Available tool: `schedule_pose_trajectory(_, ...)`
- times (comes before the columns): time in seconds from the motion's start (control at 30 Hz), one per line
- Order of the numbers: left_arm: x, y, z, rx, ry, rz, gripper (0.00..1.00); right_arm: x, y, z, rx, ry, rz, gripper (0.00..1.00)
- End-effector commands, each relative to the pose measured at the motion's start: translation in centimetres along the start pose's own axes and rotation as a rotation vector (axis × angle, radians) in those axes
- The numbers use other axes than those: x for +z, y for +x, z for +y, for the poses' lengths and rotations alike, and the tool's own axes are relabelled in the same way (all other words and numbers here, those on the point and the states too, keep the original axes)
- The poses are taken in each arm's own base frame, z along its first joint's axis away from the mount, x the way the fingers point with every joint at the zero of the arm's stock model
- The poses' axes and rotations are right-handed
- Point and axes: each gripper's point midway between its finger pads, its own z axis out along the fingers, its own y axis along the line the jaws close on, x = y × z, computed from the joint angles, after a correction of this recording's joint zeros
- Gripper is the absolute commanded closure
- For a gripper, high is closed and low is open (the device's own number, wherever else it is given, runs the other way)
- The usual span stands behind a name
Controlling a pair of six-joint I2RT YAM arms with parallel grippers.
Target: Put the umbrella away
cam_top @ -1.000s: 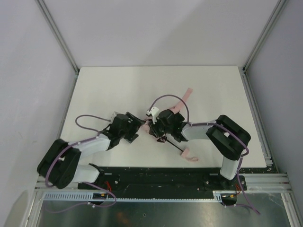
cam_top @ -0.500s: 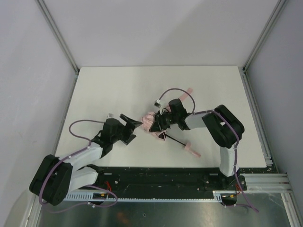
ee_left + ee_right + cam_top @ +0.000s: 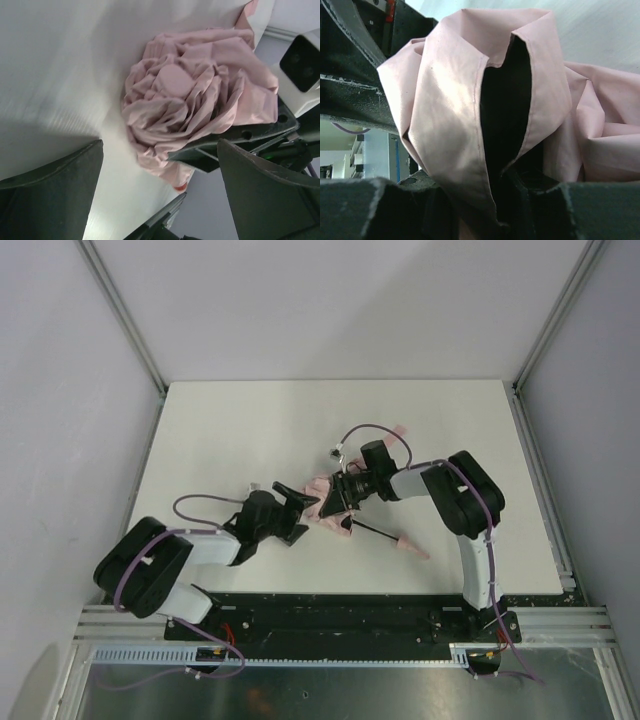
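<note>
**Umbrella bunched up between the two grippers**

The umbrella (image 3: 320,495) lies in the middle of the bench (image 3: 220,430) with its pink cloth crumpled into a ball. Its thin black shaft (image 3: 372,531) runs toward the near right and ends at the pink handle (image 3: 410,547). The right gripper (image 3: 340,500) is clamped on the cloth, which bulges up from between its fingers. The left gripper (image 3: 300,502) faces the ball with its fingers wide apart, just beside it; whether it touches the cloth is hard to tell

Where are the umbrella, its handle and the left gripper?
umbrella (image 3: 195,95), left wrist view, on the bunched pink canopy.
handle (image 3: 409,547), top external view, on its pink body.
left gripper (image 3: 306,519), top external view, midway between its open fingertips.
</note>
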Motion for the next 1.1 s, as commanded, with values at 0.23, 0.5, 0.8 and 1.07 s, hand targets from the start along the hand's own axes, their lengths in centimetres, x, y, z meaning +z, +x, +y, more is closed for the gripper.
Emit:
schedule_pose_trajectory(0.23, 3.8, -1.9, 0.6, -0.126, -0.048, -0.135, 0.04, -0.9, 12.0, -3.2, 0.420, 0.135, 0.276, 1.00)
schedule_pose_trajectory(0.5, 5.1, -2.0, 3.6, -0.093, -0.133, -0.166, 0.34, -0.8, 11.9, -2.9, 0.382, 0.123, 0.310, 1.00)
schedule_pose_trajectory(0.8, 4.9, -1.5, 5.2, -0.001, -0.169, -0.150, 0.87, -0.9, 11.0, -2.2, 0.328, 0.154, 0.324, 1.00)
schedule_pose_trajectory(1.07, 3.5, -1.2, 7.2, 0.026, -0.210, -0.135, 1.00, -3.5, 3.7, -0.4, 0.169, 0.319, 0.159, 0.52)
